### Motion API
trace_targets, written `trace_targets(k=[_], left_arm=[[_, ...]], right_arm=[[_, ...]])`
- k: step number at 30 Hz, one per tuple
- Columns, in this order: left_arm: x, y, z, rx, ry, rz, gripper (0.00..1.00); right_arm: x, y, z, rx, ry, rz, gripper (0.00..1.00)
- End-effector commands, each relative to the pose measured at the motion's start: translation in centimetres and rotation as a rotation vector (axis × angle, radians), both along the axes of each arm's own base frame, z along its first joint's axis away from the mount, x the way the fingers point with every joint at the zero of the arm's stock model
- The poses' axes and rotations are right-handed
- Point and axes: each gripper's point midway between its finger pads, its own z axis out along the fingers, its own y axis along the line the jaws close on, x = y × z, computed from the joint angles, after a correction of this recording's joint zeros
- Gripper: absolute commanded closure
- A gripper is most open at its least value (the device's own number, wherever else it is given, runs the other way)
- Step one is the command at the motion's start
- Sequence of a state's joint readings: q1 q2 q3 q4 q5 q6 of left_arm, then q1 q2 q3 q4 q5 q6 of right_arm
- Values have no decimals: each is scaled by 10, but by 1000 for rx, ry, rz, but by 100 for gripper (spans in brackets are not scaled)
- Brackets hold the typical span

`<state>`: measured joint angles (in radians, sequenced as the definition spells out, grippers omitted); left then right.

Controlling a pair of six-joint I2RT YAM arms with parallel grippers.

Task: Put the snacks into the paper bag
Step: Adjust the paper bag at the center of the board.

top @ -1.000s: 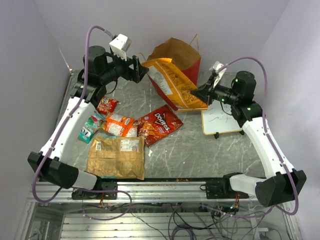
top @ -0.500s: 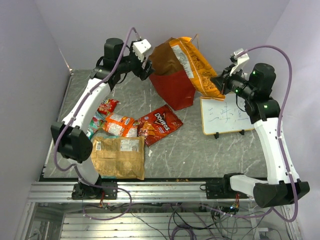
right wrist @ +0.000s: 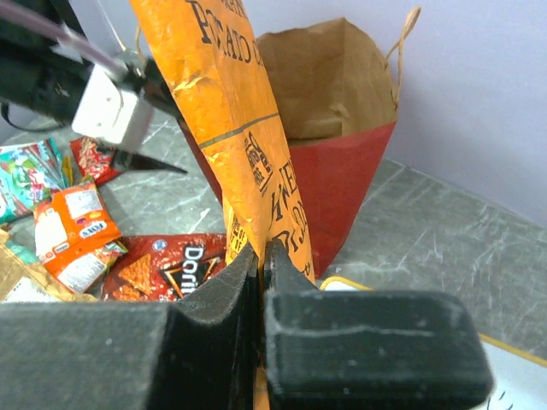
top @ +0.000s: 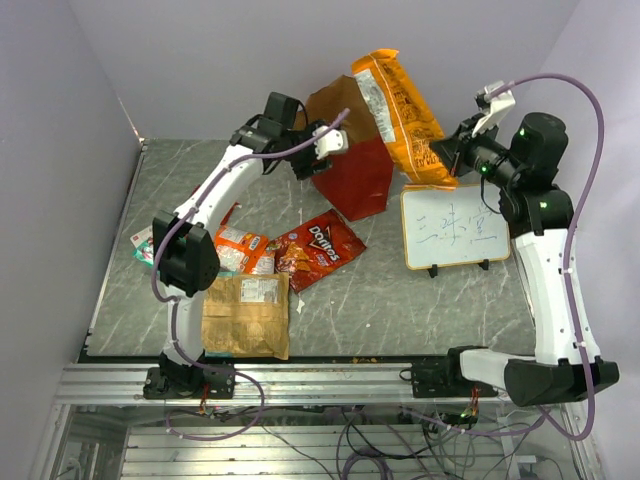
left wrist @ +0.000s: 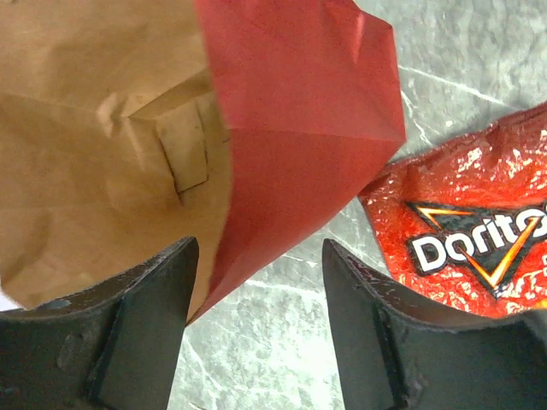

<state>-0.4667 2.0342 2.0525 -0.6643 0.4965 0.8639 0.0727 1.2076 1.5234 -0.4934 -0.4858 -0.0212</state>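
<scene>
The red paper bag [top: 352,185] stands at the back of the table, its kraft-brown mouth open. My right gripper [top: 447,160] is shut on the lower end of the orange-yellow chip bag [top: 398,105] and holds it upright beside and above the bag's mouth; the right wrist view shows this grip [right wrist: 261,252] on the chip bag [right wrist: 226,120] in front of the paper bag [right wrist: 342,171]. My left gripper [top: 308,165] is open at the bag's left rim. In the left wrist view [left wrist: 256,265] the red bag wall [left wrist: 291,145] reaches between its fingers.
A red Doritos bag [top: 320,245], an orange packet [top: 240,250], a large kraft pouch [top: 245,315] and a teal-white packet [top: 140,245] lie on the left half of the table. A wood-framed whiteboard [top: 455,225] stands at the right, below the right gripper.
The right gripper has raised the chip bag from lying across the paper bag to upright, up and right. The left arm has swung right to the bag's left rim.
</scene>
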Motion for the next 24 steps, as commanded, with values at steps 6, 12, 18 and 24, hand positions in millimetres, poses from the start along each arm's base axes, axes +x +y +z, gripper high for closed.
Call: trace_targets(k=[6, 12, 18, 24], left_arm=[[-23, -18, -4, 52, 1, -53, 63], [-60, -40, -3, 88, 26, -35, 93], [-82, -50, 0, 111, 100, 43, 93], [-101, -55, 6, 103, 145, 66, 93]], right_arm=[[21, 14, 51, 83, -92, 51, 100], [47, 40, 58, 79, -114, 90, 100], [70, 65, 59, 88, -126, 153, 100], [73, 101, 69, 103, -146, 248, 100]])
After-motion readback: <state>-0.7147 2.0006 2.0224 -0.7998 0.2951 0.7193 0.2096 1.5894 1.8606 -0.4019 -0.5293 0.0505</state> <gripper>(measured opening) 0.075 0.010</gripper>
